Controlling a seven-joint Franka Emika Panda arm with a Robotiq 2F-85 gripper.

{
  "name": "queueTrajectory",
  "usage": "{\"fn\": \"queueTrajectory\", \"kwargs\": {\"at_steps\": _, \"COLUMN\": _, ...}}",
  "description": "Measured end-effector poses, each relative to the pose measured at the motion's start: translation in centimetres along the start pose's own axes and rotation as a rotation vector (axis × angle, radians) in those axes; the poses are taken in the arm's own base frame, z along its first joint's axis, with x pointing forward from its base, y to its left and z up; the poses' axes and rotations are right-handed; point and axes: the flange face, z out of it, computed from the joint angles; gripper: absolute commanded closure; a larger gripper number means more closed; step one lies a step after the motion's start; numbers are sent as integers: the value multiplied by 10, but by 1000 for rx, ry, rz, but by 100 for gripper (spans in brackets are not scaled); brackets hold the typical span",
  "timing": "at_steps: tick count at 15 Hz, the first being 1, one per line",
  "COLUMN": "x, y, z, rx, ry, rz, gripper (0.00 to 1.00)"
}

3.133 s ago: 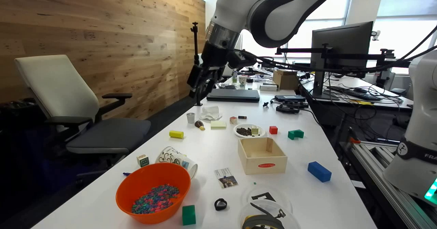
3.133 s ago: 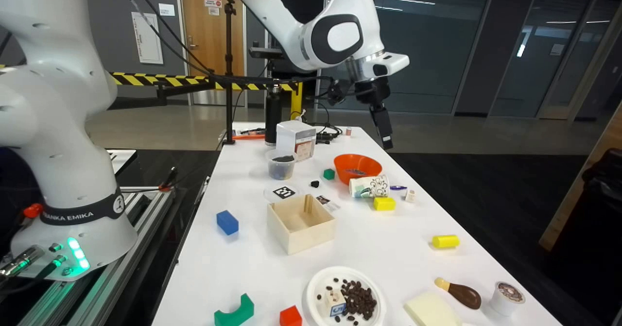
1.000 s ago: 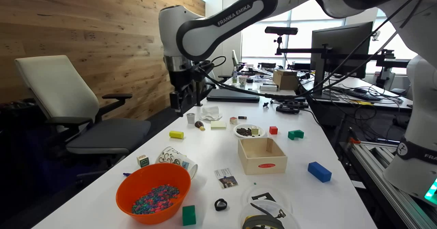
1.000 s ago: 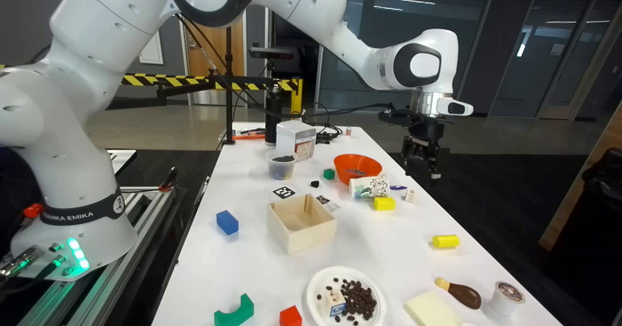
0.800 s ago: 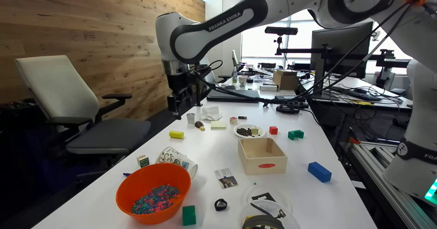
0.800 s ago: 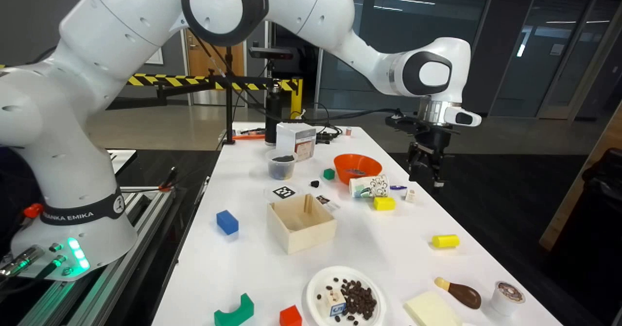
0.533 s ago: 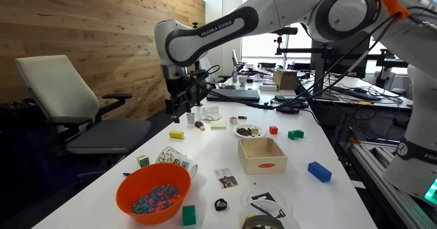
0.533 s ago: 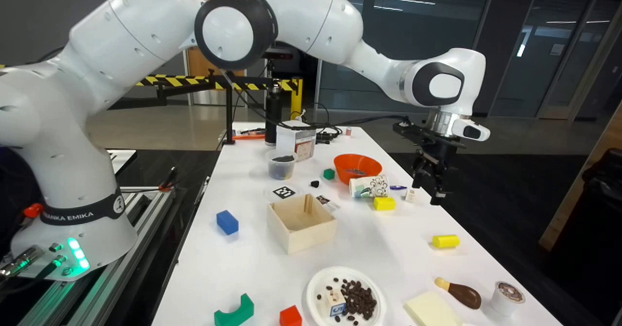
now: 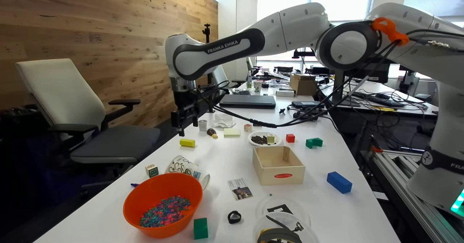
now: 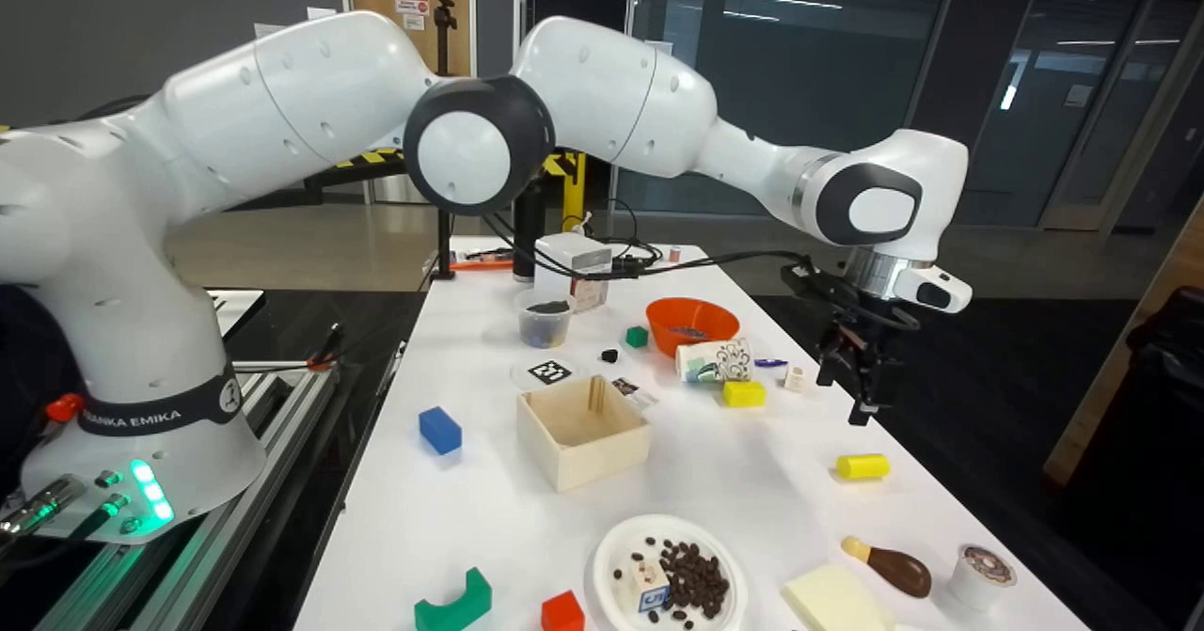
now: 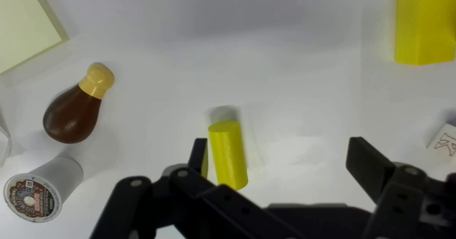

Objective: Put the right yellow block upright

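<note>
Two yellow blocks lie on the white table. Farther right in an exterior view is the right yellow block (image 10: 863,466), a plain cylinder on its side near the table edge. A rectangular yellow block (image 10: 744,394) lies beside the paper cup. My gripper (image 10: 845,396) hangs above the table near the cylinder, pointing down. In the wrist view the gripper (image 11: 278,148) is wide open, with the cylinder (image 11: 229,157) seen between its fingers, close to the left one and lower down. Nothing is held. At the upper right of that view, the rectangular block (image 11: 425,25) is cut off by the frame.
A letter block (image 10: 794,379), a tipped paper cup (image 10: 715,361) and an orange bowl (image 10: 691,325) stand along the same edge. A brown pear-shaped piece (image 11: 76,107) and a coffee pod (image 11: 42,189) lie on the cylinder's other side. A wooden box (image 10: 602,462) stands mid-table.
The arm has swung over the table's edge and come down, bringing my gripper lower and nearer the yellow cylinder. The objects on the table have not moved.
</note>
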Motion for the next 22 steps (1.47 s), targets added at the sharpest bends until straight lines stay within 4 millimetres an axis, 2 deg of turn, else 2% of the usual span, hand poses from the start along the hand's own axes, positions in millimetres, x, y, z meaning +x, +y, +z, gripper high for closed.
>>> {"fn": "queueTrajectory", "kwargs": {"at_steps": 5, "x": 9, "y": -5, "z": 11, "rx": 27, "ry": 48, "rz": 3, "gripper": 0}}
{"fn": "queueTrajectory", "kwargs": {"at_steps": 13, "x": 12, "y": -7, "z": 15, "rx": 28, "ry": 66, "rz": 1, "gripper": 0}}
{"fn": "queueTrajectory", "kwargs": {"at_steps": 22, "x": 24, "y": -10, "z": 41, "rx": 46, "ry": 193, "rz": -6, "gripper": 0}}
